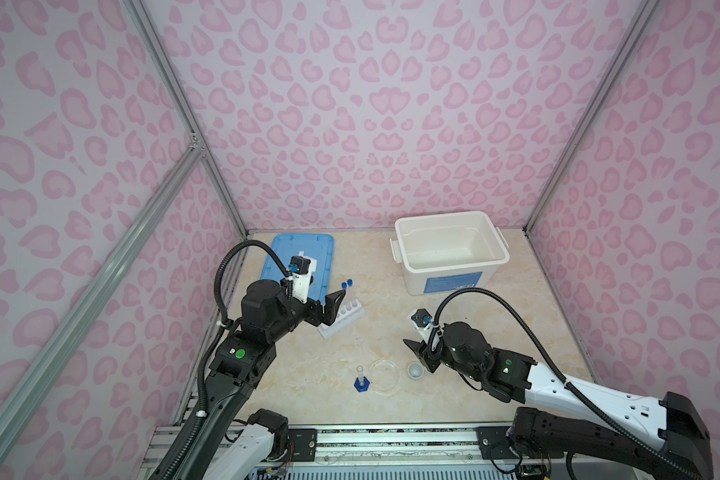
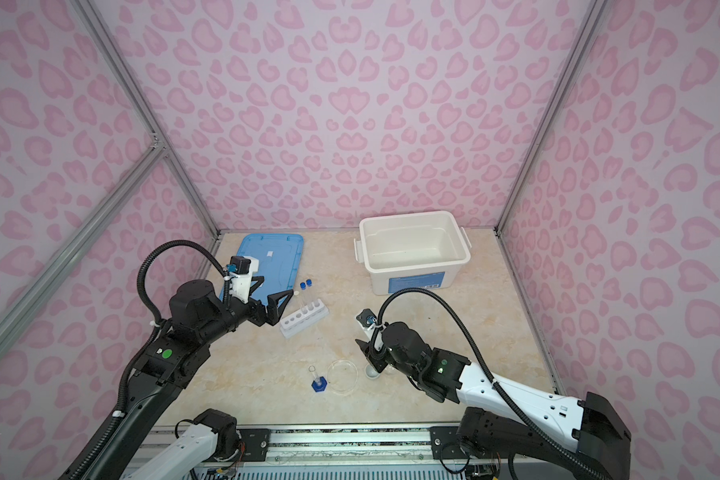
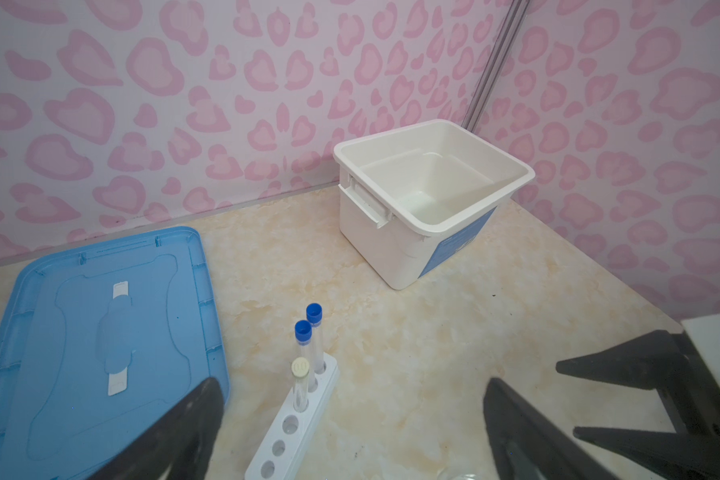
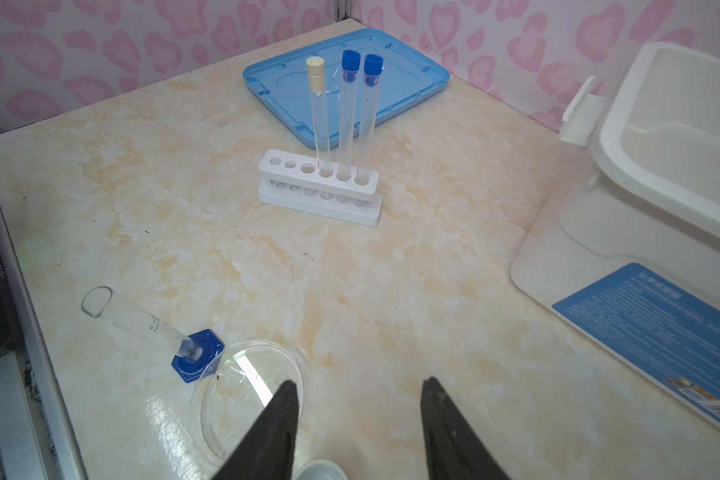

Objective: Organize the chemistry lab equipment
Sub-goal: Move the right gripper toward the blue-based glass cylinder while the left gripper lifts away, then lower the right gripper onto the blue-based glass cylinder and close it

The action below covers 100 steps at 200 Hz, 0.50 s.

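Left gripper wide open, empty, by test-tube rack. Right gripper part-open, empty, above white cup; descent might clip petri dish.

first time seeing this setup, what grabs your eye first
The pink heart-print walls wrap the cell on three sides. On the marbled table, three capped test tubes stand side by side in a white rack left of centre. A blue lid lies flat at the back left and an empty white bin sits open at the back right.
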Available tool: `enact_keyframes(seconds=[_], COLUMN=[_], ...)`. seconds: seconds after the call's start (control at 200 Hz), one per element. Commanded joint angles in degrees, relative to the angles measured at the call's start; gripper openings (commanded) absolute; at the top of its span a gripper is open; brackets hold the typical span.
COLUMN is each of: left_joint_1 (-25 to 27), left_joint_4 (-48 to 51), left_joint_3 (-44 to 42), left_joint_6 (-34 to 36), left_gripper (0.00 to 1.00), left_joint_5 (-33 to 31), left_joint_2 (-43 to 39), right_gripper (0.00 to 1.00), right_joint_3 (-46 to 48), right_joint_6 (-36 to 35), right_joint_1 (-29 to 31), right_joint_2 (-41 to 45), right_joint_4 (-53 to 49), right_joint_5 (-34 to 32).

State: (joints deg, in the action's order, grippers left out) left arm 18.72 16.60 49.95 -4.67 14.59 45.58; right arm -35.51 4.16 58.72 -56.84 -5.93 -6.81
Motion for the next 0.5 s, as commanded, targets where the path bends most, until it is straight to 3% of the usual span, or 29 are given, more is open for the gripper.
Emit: enact_keyframes(seconds=[0.0,0.235,0.495], left_joint_1=[-0.1,-0.3,-0.6], left_joint_4=[-2.4,-2.2,-4.1], left_joint_3=[-0.1,-0.9,-3.5], left_joint_6=[-1.4,-1.6,0.4], left_gripper=[0.98,0.98,0.97], left_joint_5=[-1.0,-2.3,-3.7], left_joint_2=[-0.8,-1.8,-4.5], right_gripper=[0.53,0.69,0.70], right_joint_3=[0.5,0.3,-0.4], right_joint_6=[3.8,7.4,11.3], right_joint_1=[2.0,9.0,18.7], right_joint_2=[0.6,-1.0,-10.5], right_joint_4=[-1.7,-3.2,5.1], right_joint_5=[-4.6,-10.3,-15.1])
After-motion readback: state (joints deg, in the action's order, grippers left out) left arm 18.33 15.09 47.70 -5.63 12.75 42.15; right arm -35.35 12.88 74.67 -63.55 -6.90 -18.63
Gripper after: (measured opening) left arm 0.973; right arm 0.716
